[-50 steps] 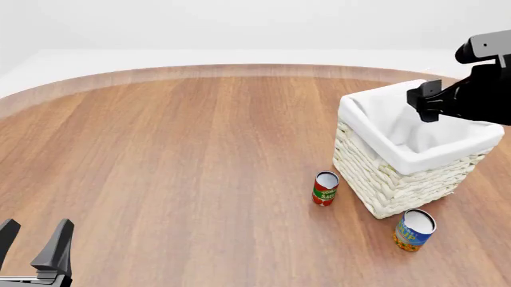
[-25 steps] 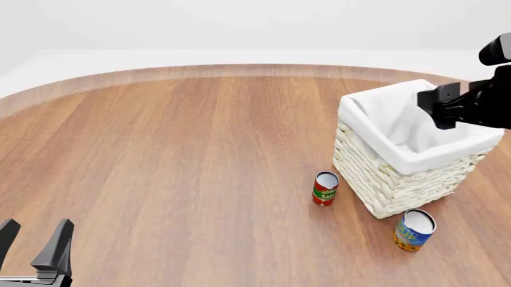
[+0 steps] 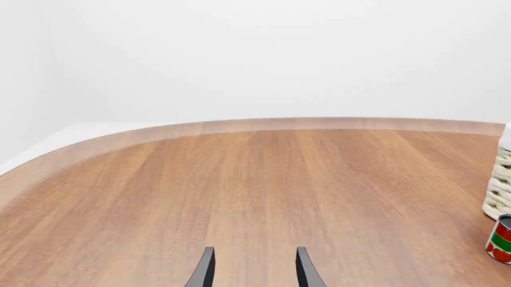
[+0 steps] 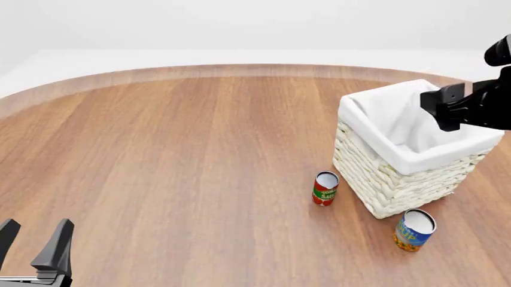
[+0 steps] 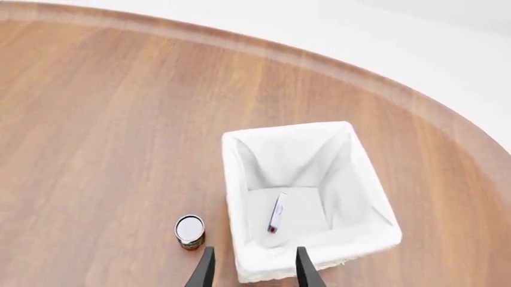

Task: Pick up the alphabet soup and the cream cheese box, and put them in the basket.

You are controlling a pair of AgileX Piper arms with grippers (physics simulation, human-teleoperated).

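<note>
The brown table (image 4: 176, 155) holds the soup (image 4: 413, 229), a hard, smooth can. Grab its round sides. Both the left gripper (image 3: 252, 270) and right gripper (image 5: 252, 268) are open, holding nothing.

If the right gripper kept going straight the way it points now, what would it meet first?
Most likely the basket: the right gripper, open and empty, points down at its near rim, so it would meet the rim or liner first. The cream cheese box lies inside; exact depth is unclear.

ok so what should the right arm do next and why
Probably swing the open right gripper off the basket and down toward the soup: the cheese box already lies inside, while the soup stands on the table beside it.
</note>
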